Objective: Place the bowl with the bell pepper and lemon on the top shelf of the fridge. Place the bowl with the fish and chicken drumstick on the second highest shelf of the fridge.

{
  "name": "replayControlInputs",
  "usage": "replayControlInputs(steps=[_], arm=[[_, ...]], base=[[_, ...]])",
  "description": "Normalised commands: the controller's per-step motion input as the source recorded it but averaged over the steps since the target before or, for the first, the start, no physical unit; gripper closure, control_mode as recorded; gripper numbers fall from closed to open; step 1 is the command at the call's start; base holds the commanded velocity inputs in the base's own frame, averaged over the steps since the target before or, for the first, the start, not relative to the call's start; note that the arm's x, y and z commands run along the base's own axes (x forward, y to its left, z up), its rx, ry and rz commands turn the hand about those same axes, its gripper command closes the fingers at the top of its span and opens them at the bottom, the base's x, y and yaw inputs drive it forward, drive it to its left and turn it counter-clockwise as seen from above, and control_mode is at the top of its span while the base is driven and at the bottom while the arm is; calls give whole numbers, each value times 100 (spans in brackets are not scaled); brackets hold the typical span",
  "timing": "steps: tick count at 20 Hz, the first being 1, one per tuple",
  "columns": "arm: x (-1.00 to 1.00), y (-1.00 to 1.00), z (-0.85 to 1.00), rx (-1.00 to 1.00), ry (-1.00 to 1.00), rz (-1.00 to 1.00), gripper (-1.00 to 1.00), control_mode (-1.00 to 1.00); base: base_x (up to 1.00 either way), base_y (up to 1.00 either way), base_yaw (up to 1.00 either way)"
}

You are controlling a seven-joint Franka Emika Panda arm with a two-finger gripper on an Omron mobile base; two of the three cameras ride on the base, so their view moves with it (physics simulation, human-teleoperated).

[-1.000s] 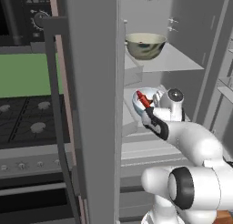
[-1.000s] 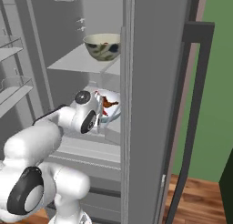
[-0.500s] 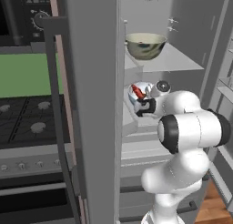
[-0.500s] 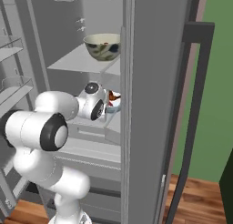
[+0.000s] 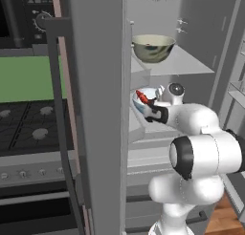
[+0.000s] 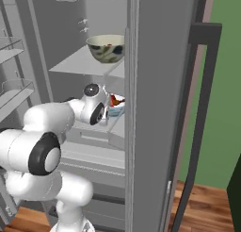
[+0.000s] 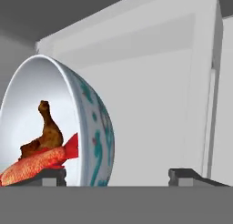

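Note:
The olive-grey bowl [image 5: 152, 48] [image 6: 106, 48] stands on the top shelf [image 5: 184, 62] of the open fridge; its rim hides what lies inside. Below it, a smaller pale-blue-white bowl [image 5: 142, 99] [image 7: 93, 132] with teal markings holds the red-orange fish [image 7: 36, 166] and the brown chicken drumstick [image 7: 45, 132], resting on the second highest shelf [image 5: 155, 128]. My gripper [image 5: 152, 112] [image 7: 118, 175] is open, with this bowl's wall between its widely spread fingers, one finger inside the bowl and one outside.
The fridge door [image 5: 95, 110] stands open on the left, its edge close to my arm. Door bins [image 6: 14, 87] hang on the other door. A stove [image 5: 33, 129] and an oven panel lie beyond the left door. White fridge walls surround the hand.
My hand rose with the fish bowl and pushed deeper into the fridge at the second shelf's level, while my elbow swung up and toward the fridge.

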Motion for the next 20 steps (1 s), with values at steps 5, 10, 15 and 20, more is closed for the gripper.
replayControlInputs(steps=[5, 10, 15, 20], arm=[[-78, 0, 44, 0, -14, 0, -100, -100], [-62, 8, 83, 0, -4, -1, -100, -100], [-77, 14, 100, 0, -3, -5, -100, -100], [-100, 0, 97, 2, -1, -3, -100, -100]], base=[[0, 0, 0], [0, 0, 0], [0, 0, 0], [0, 0, 0]])
